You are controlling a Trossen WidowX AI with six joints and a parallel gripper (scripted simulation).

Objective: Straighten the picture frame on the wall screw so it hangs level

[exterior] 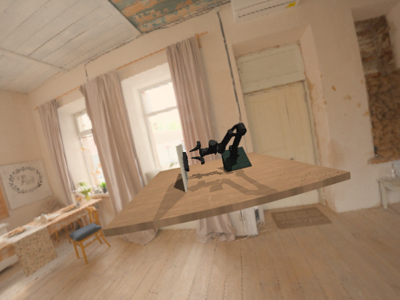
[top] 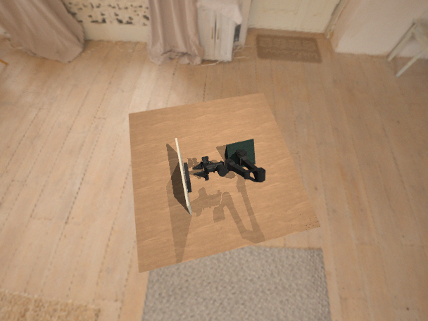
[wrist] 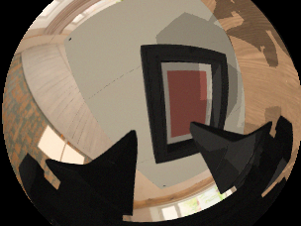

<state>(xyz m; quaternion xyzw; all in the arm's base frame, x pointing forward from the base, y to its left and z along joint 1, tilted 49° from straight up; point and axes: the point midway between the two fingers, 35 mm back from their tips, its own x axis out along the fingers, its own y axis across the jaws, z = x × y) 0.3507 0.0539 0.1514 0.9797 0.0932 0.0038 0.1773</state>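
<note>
The picture frame (top: 188, 179) (exterior: 186, 162) (wrist: 151, 101) has a thick black border, a pale mat and a red centre. It hangs on the near face of the upright grey-white panel (top: 179, 153) (exterior: 179, 156) (wrist: 109, 64). It looks turned in the wrist view, but the lens distortion makes its tilt hard to judge. The screw and the notched strip are hidden behind it. My gripper (top: 193, 170) (exterior: 191, 154) (wrist: 163, 130) is open and empty. Its fingers point at the frame, with a small gap between them and it.
The panel stands upright on the wooden table (top: 211, 116) (exterior: 296, 177). The arm's dark green base plate (top: 249, 147) (exterior: 244, 158) is on the same table, behind the gripper. Shadows of the arm and panel fall across the table top.
</note>
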